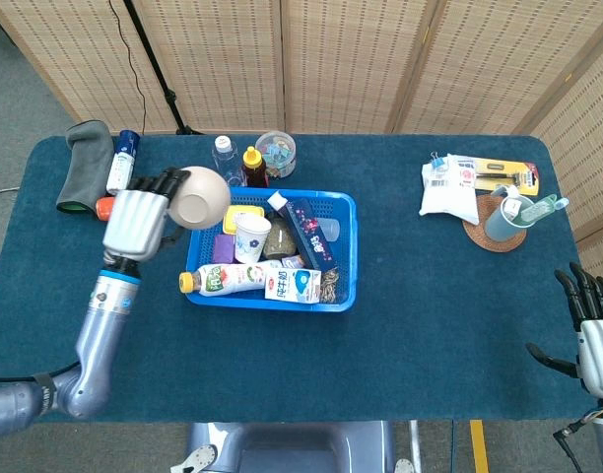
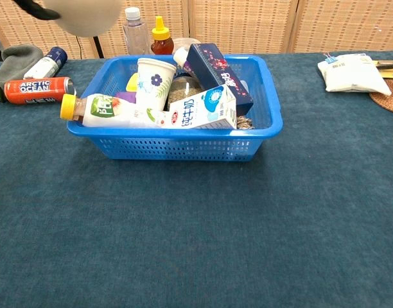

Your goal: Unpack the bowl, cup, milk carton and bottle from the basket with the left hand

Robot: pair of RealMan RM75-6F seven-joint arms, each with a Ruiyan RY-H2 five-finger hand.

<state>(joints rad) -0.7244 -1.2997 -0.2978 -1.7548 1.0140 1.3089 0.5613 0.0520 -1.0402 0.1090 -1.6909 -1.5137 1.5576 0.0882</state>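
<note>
Beige, the one bowl (image 1: 198,196) is gripped by the left hand (image 1: 136,222) above the table beside the blue basket (image 1: 344,248), which holds one cup (image 1: 250,236), one milk carton (image 1: 293,285) and one bottle (image 1: 226,280), while the right hand (image 1: 592,335) hangs spread and empty.

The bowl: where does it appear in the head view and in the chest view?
Head view: the bowl is held by the left hand, left of the blue basket.
Chest view: only its underside shows at the top left edge.
Shared landmark: the paper cup standing in the basket.
</note>
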